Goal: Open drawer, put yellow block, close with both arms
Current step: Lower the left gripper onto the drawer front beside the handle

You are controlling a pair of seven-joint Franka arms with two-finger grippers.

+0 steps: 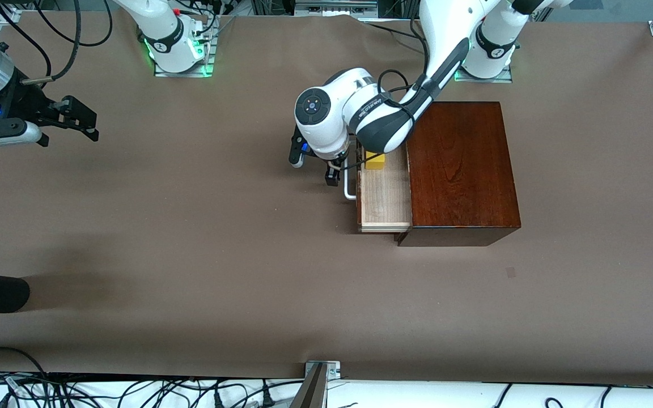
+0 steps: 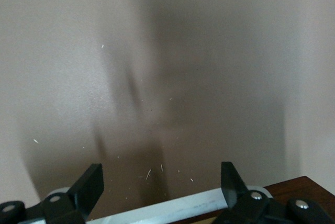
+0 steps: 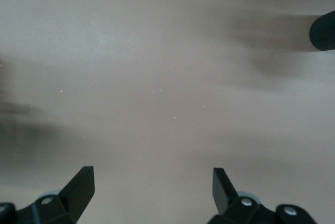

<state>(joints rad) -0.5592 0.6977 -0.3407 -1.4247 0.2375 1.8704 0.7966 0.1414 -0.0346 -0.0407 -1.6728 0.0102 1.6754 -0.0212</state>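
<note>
- Drawer [image 1: 384, 195] is pulled partway out of the dark wooden box [image 1: 459, 170], toward the right arm's end of the table. Pale wood floor shows.
- Yellow block [image 1: 375, 160] sits inside the drawer, at the end farther from the front camera, partly hidden under the left arm's wrist.
- Left gripper [image 2: 162, 185] is just outside the drawer front, at the white bar handle [image 1: 349, 184]. Fingers spread apart, gripping nothing; in the left wrist view the handle bar runs between the two fingertips [image 2: 89, 185].
- Right gripper [image 3: 152, 185] hangs over bare table at the right arm's end, well apart from the box. Fingers apart, empty. That arm waits.
- Handling guess: block is light and rigid, and already placed, so leave it alone.
- Drawer looks like stiff wood and should slide straight; glossy box may skid on the table cover when pushed.
- Best contact: flat push on the drawer front or handle middle, second arm bracing the box.
- Risk: an off-centre push could jam the drawer.
</note>
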